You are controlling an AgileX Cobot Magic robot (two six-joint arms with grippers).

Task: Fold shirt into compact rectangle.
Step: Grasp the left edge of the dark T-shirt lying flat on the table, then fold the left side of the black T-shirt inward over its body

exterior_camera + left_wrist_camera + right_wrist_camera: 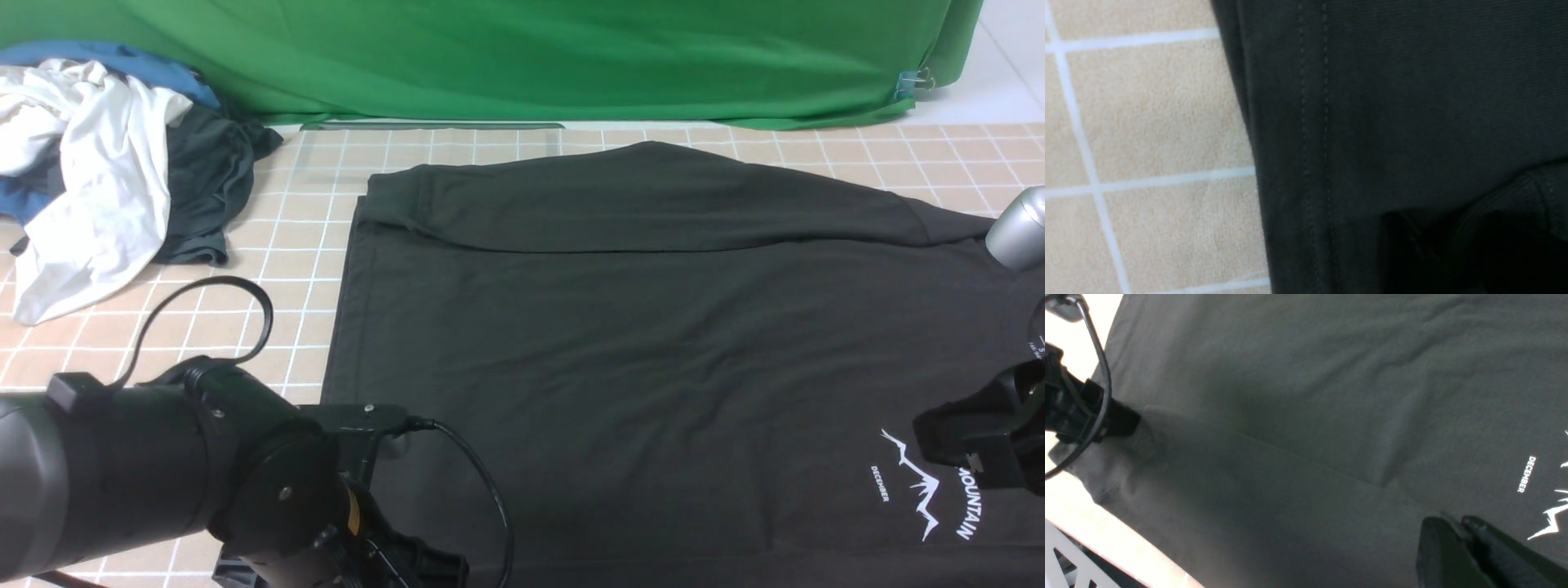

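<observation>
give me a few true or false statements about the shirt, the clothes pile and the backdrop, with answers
1. The shirt lies spread on the checked table. True.
2. The shirt's white print is beside the left arm. False: it lies on the robot's right, next to the right gripper.
3. A pile of clothes sits at the far left, apart from the shirt. True.
4. The backdrop behind the table is blue. False: it is green.
</observation>
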